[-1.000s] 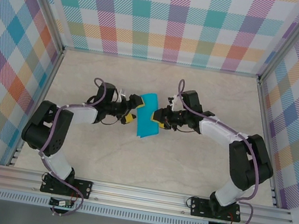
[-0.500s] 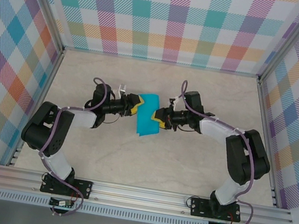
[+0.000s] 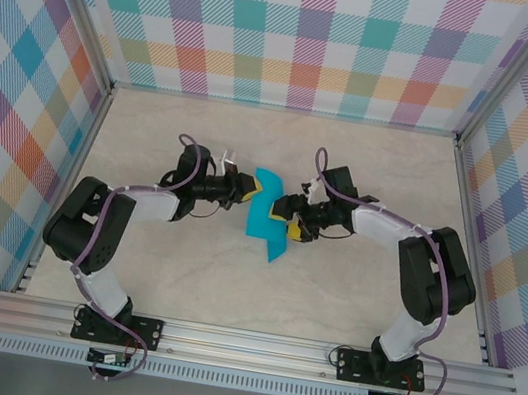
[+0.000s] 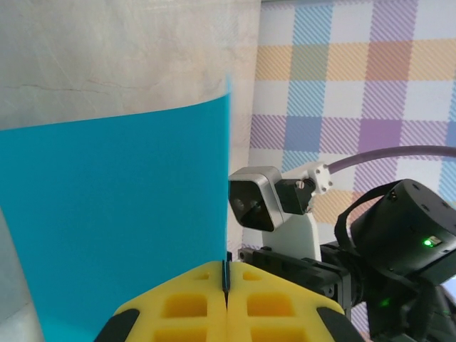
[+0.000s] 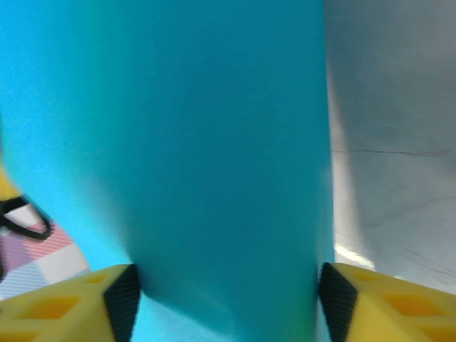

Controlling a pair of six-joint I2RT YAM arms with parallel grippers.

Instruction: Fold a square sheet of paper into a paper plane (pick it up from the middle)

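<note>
Mid-fold, I reckon: L pincer (image 3: 251, 187) clamps thin teal-blue paper sheet (image 3: 266, 216) at 10 o'clock; R pincer (image 3: 291, 226) open at 3 o'clock, needs regrip next.

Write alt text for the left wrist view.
The left claw is shut on the lower edge of a teal paper sheet that rises to its left. Behind, on the right, are the other arm and a plaid wall.

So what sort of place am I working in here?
Likely a lab robot test cell: pastel plaid panel walls on three sides, a silver aluminium frame rail along the near edge, and a beige marble-look tabletop.
</note>
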